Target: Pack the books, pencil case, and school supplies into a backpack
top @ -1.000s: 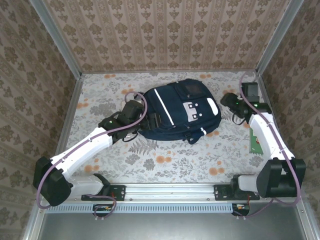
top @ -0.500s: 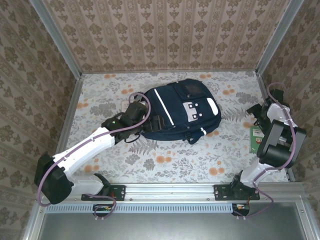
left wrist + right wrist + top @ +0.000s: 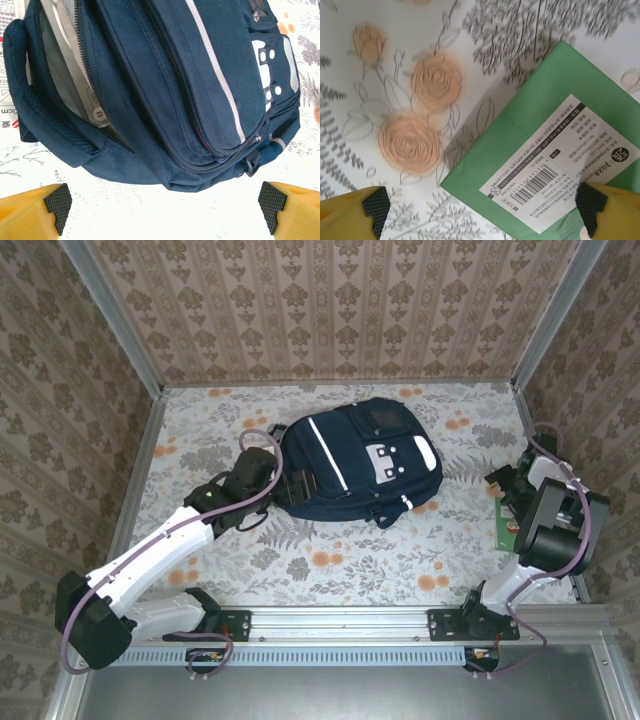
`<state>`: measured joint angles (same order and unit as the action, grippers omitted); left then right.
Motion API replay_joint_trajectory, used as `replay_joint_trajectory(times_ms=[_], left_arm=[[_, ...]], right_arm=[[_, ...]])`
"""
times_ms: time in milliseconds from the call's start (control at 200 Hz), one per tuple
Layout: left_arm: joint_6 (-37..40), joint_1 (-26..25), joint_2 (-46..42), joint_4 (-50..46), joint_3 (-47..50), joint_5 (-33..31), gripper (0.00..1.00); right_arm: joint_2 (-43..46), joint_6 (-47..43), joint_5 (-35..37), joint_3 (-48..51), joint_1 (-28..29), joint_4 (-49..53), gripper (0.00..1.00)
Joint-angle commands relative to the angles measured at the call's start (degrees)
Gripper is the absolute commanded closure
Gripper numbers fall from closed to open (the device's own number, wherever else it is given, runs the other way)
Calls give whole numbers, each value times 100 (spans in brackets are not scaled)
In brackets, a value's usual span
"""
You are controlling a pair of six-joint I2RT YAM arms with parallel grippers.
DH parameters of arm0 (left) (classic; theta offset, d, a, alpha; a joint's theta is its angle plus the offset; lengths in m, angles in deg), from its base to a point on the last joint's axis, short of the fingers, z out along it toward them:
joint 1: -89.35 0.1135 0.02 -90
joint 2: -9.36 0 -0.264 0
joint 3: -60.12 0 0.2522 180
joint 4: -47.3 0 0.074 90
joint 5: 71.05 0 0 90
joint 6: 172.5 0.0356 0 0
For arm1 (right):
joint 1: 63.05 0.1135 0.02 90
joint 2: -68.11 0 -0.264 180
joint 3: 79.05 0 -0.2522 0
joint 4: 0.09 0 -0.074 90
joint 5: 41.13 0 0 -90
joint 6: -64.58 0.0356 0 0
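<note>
count | backpack [image 3: 345, 475]: 1 | green book [image 3: 520, 120]: 1 | robot arms [image 3: 160, 540]: 2

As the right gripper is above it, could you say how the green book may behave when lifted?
The green book lies flat on the table, so its edge may be hard to get under. It looks thin, so probably light and somewhat bendy if held by one corner. Its smooth cover might slip.

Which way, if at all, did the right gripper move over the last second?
Yes: in the top view the right gripper has pulled away from the backpack, moving rightward and nearer, and is now over the green book.
</note>
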<state>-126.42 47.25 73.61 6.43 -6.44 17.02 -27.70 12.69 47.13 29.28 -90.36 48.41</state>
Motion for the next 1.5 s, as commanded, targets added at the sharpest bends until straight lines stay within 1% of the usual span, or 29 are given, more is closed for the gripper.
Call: replay_joint_trajectory(times_ms=[0, 140, 235, 390, 470, 530, 590, 670, 740, 830, 880, 930, 965, 970, 975, 1005, 1030, 1115, 1310, 1390, 1470, 1495], left_arm=[[95, 70, -57, -23, 89, 25, 0], [62, 94, -23, 69, 134, 105, 0], [24, 89, -40, 118, 186, 136, 0], [-37, 82, -96, 152, 260, 167, 0], [-41, 73, -105, 170, 279, 183, 0], [-23, 47, -96, 186, 263, 193, 0], [16, -28, -80, 213, 235, 189, 0], [24, -78, -23, 236, 201, 184, 0], [-9, -121, 40, 252, 185, 209, 0], [-71, -168, 92, 292, 208, 228, 0], [-97, -195, 105, 317, 232, 254, 0], [-114, -228, 129, 342, 284, 256, 0], [-146, -255, 153, 362, 325, 264, 0], [-149, -264, 155, 368, 333, 264, 0], [-155, -272, 161, 371, 345, 268, 0], [-165, -304, 190, 403, 389, 280, 0], [-174, -336, 210, 433, 434, 277, 0], [-252, -454, 311, 539, 570, 258, 0], [-398, -677, 875, 1081, 832, 276, 0], [-385, -765, 1255, 1240, 732, 256, 0], [-316, -828, 1610, 1197, 481, 211, 0], [-285, -847, 1696, 1183, 403, 200, 0]], right_arm=[[134, 350, -729, 397, 402, 303, 0], [408, 778, -917, 751, 1324, 227, 0], [553, 1198, -1045, 997, 2122, 97, 1], [822, 1689, -937, 1096, 3401, 127, 0], [1006, 1905, -989, 1098, 3840, 172, 0], [1172, 1948, -925, 1052, 4014, 270, 0], [1342, 1827, -779, 965, 4034, 419, 0], [1503, 1467, -271, 741, 3972, 738, 0], [1523, 1165, -136, 628, 3729, 797, 1], [1394, 884, -158, 558, 3334, 710, 8], [1309, 748, -203, 554, 3111, 639, 14], [1214, 632, -307, 590, 2922, 548, 25], [1151, 566, -391, 642, 2820, 498, 34], [1143, 557, -399, 650, 2820, 494, 37], [1139, 548, -407, 659, 2789, 488, 37], [1090, 525, -451, 719, 2740, 462, 44], [1061, 494, -480, 784, 2708, 444, 47], [1028, 429, -509, 1000, 2678, 389, 48], [1158, 438, -676, 1518, 2691, 307, 44], [1376, 545, -795, 1712, 2765, 298, 44], [1572, 761, -905, 1888, 2939, 292, 44], [1800, 834, -915, 1937, 3014, 285, 44]])
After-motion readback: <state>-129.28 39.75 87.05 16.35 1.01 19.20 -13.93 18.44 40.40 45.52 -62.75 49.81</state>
